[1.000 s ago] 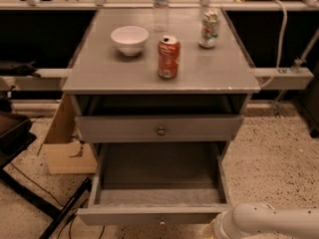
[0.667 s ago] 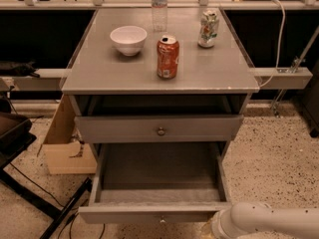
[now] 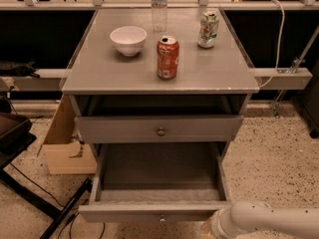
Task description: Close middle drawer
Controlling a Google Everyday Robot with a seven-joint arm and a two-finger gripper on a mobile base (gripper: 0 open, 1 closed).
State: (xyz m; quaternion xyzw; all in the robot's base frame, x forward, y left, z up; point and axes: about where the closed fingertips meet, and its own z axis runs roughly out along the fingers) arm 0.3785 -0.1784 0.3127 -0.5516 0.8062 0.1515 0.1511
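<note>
The middle drawer [image 3: 159, 176] is pulled far out of the grey cabinet. Its deep grey box looks empty. Its flat front [image 3: 124, 213] with a small round knob [image 3: 161, 217] lies near the bottom edge of the view. Above it, the upper drawer [image 3: 119, 128] with its own knob sits slightly out, with a dark gap over it. The lowest drawer is hidden under the open one. My white arm [image 3: 269, 220] reaches in from the lower right, ending just right of the open drawer's front corner. My gripper is just in view at the bottom edge.
On the cabinet top [image 3: 99, 76] stand a white bowl [image 3: 128, 39], a red can [image 3: 168, 57], a green-white can [image 3: 208, 29] and a clear bottle [image 3: 158, 6]. A cardboard box [image 3: 62, 148] sits on the floor at the left, beside black legs and cables [image 3: 60, 215].
</note>
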